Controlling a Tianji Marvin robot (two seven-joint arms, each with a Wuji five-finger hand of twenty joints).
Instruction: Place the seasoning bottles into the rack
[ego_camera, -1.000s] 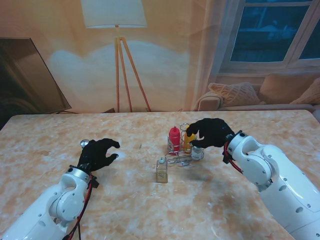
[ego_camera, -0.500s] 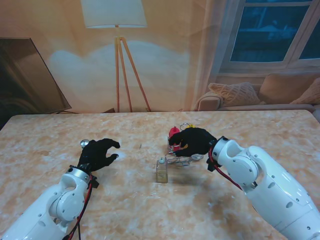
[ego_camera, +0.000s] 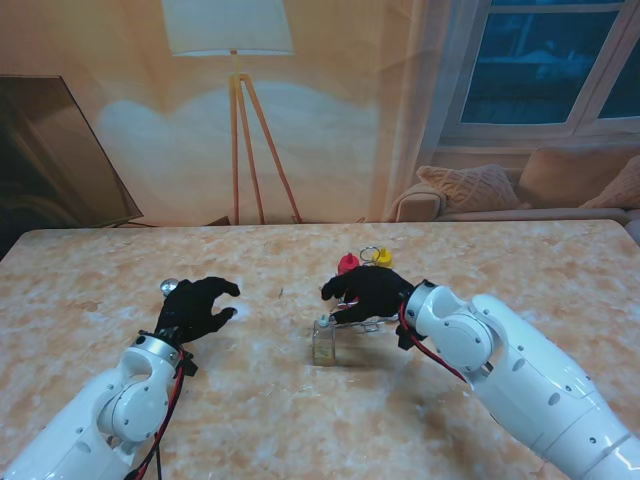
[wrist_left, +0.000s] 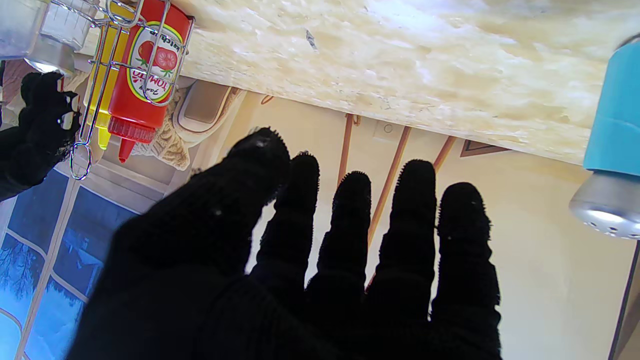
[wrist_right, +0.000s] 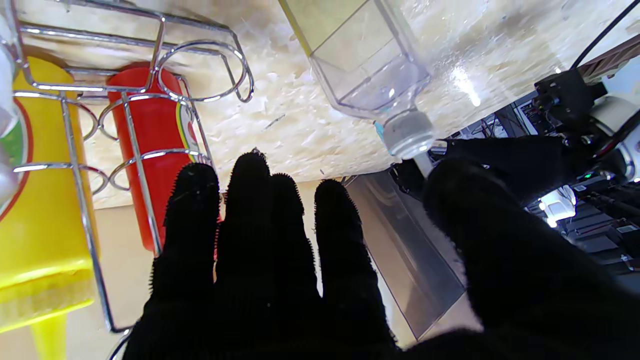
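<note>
- Marbled beige table (ego_camera: 250, 400) in a living-room set: floor lamp (ego_camera: 232, 60), window (ego_camera: 545, 60) and sofa (ego_camera: 520, 190) behind.
- Wire rack (ego_camera: 362, 322) at mid-table, holding a red bottle (ego_camera: 347, 264) and a yellow bottle (ego_camera: 383, 258) side by side; only their caps visible from the stand, over the right hand.
- In the right wrist view, rack (wrist_right: 125, 120) rings around red bottle (wrist_right: 155, 150) and yellow bottle (wrist_right: 40, 200); one front ring bare.
- Clear bottle (ego_camera: 323, 342) upright on the table, just in front of the rack on its left side, outside it; pale liquid low inside, clear cap.
- Right hand (ego_camera: 368, 293) over the rack's front, fingers spread toward the clear bottle (wrist_right: 365, 65), gripping nothing; thumb near its cap, contact unclear.
- Left hand (ego_camera: 197, 308) well apart to the left, hovering above the table, fingers loosely curled and apart, empty.
- Blue shaker (ego_camera: 170, 287) with silver top just beyond the left hand; same shaker (wrist_left: 612, 145) beside the fingers (wrist_left: 350, 220) in the left wrist view, not touched.
</note>
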